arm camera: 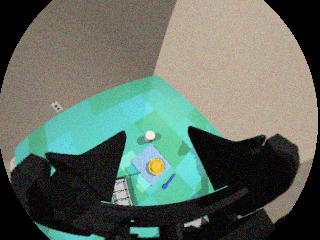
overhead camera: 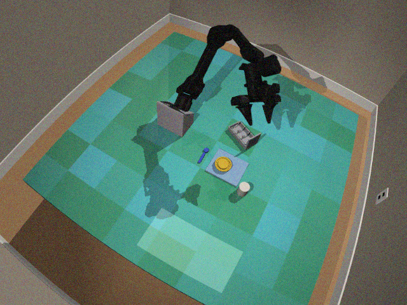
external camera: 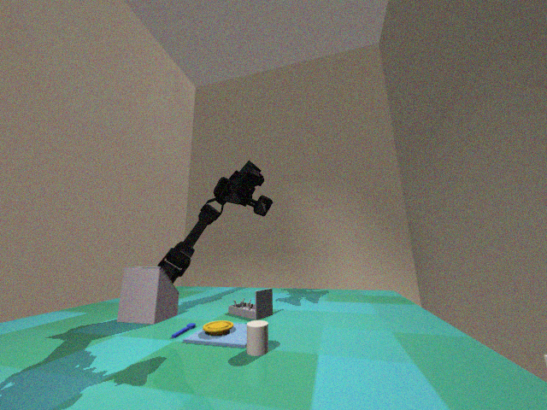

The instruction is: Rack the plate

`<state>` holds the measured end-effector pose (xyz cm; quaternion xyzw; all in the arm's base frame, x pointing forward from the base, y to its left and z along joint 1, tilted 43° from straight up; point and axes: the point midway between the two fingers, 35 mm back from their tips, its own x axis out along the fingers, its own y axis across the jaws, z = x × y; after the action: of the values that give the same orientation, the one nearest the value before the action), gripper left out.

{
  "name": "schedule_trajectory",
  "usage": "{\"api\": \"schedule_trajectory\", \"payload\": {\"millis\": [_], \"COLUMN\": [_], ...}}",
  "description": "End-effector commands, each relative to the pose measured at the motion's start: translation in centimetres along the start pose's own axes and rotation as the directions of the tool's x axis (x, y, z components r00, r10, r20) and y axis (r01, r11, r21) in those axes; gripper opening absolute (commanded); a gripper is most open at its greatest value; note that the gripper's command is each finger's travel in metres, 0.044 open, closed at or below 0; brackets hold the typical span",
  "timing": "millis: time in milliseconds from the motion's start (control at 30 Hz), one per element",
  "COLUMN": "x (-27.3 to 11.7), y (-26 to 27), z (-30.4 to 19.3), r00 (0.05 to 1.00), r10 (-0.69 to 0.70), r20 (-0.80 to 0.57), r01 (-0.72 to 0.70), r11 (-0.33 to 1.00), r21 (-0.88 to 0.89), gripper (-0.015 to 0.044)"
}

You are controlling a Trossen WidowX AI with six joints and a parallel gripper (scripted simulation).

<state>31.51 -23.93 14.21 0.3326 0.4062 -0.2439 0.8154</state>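
Note:
A yellow plate (overhead camera: pixel 223 163) (external camera: pixel 218 326) (arm camera: pixel 156 166) lies flat on a light blue square board (overhead camera: pixel 238 166) (external camera: pixel 198 339) (arm camera: pixel 143 161). The grey dish rack (overhead camera: pixel 243 135) (external camera: pixel 242 312) (arm camera: pixel 121 192) stands beside the board, with slots and a taller end wall; its slots hold no plate. My gripper (overhead camera: pixel 260 124) (arm camera: pixel 157 130) is open and empty, high above the table, with the plate far below between its fingertips in the wrist view. In the exterior view the gripper is raised well above the rack, and its fingertips are hard to make out.
A blue spoon-like utensil (overhead camera: pixel 203 155) (external camera: pixel 184 330) (arm camera: pixel 168 181) lies beside the board. A white cylinder (overhead camera: pixel 243 189) (external camera: pixel 257 337) (arm camera: pixel 150 135) stands upright near the board's other side. The arm rises from a pale block (overhead camera: pixel 175 119) (external camera: pixel 148 295).

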Motion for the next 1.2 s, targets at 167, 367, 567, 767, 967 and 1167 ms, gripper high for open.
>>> {"api": "schedule_trajectory", "payload": {"millis": [167, 367, 567, 767, 967, 1167], "x": [2.9, 4.3, 5.3, 5.9, 6.3, 6.3], "y": [-1.4, -2.2, -2.7, -3.1, -3.4, -3.4], "z": [-3.2, -5.4, -7.6, -9.7, -11.5, -11.9], "r00": [0.968, 0.913, 0.833, 0.728, 0.606, 0.575], "r10": [0.018, 0.046, 0.089, 0.149, 0.222, 0.242], "r20": [-0.251, -0.406, -0.546, -0.669, -0.764, -0.781], "r01": [-0.063, -0.159, -0.288, -0.44, -0.592, -0.626], "r11": [0.983, 0.955, 0.912, 0.85, 0.768, 0.745], "r21": [-0.172, -0.251, -0.292, -0.29, -0.246, -0.23], "gripper": [0.04, 0.04, 0.04, 0.04, 0.04, 0.04]}}
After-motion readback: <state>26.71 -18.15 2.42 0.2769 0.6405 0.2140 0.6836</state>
